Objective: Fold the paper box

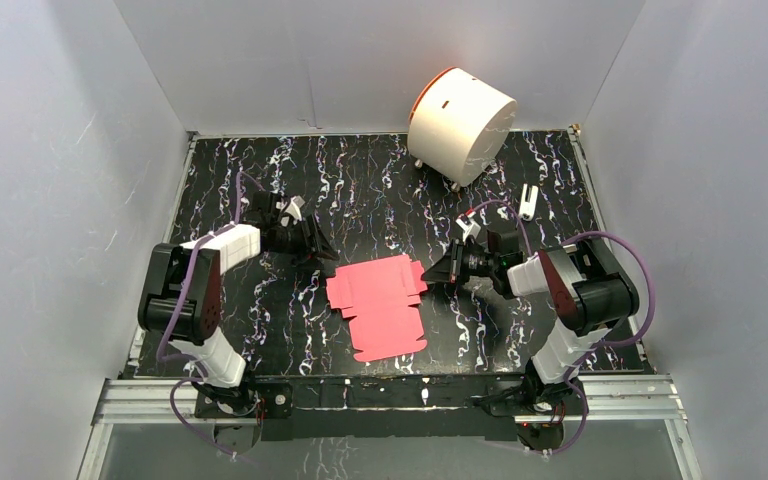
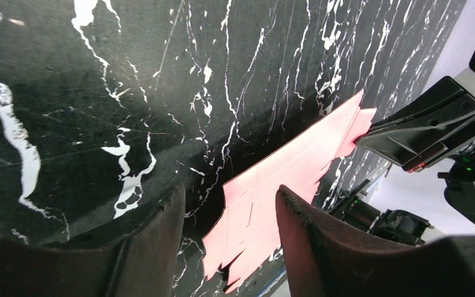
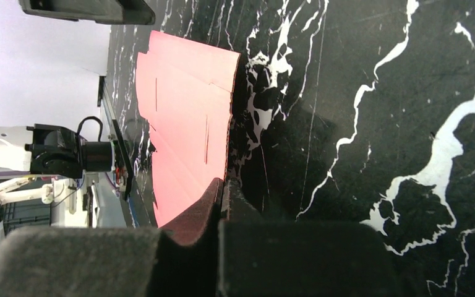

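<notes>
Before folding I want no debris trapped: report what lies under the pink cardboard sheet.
Only the black marbled table shows beneath the pink cardboard sheet, at the edge held up by the right hand. The rest underneath is covered.

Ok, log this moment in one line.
paper box: unfolded | right claw: shut on its edge | left claw: open, at opposite edge

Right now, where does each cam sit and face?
Top external: above and behind the bases, looking down on the table; left arm, right arm, paper box, white cylinder.
Left wrist: faces right across the box; the open left gripper frames it, right gripper beyond.
Right wrist: faces left along the box; its shut fingers pinch the box's edge.
Shared: both wrist views see the box and the opposite gripper.
</notes>
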Robot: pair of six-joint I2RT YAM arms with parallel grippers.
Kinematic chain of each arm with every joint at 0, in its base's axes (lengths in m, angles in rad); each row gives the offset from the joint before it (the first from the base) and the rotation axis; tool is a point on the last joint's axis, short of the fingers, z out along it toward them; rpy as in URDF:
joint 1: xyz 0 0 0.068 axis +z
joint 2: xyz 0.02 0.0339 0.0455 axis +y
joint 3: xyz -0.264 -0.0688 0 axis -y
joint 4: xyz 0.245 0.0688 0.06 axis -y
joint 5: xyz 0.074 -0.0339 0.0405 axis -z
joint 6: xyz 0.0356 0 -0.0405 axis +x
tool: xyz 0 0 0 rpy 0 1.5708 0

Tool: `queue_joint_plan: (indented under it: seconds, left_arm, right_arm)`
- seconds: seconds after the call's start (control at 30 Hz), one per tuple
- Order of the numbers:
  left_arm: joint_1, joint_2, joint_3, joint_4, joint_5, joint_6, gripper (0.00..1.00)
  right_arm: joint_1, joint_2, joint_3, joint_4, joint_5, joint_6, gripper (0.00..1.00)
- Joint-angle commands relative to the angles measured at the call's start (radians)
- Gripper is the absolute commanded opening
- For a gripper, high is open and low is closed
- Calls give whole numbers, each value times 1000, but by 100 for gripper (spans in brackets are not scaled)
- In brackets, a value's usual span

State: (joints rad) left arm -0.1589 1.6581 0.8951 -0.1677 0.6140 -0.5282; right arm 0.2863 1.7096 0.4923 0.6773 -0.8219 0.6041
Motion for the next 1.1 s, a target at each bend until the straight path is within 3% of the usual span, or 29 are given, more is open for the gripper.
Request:
queue_joint_plan:
  seconds: [0.0,0.57,0.87,1.07]
  left_arm:
    - [-5,17,19,14,128,-30,51]
    - [-8,64,-18,63,213,-50,45]
    - [-11,70,-18,83,231,-52,23]
    - [-17,93,-16,96,239,-59,21]
  right_arm:
    - [-1,-16,-16,115,-26,20,0]
    - [-2,24,-32,202,3,87,0]
    - [-2,71,-41,259,-5,115,0]
    - [-1,80,-40,263,-8,110,0]
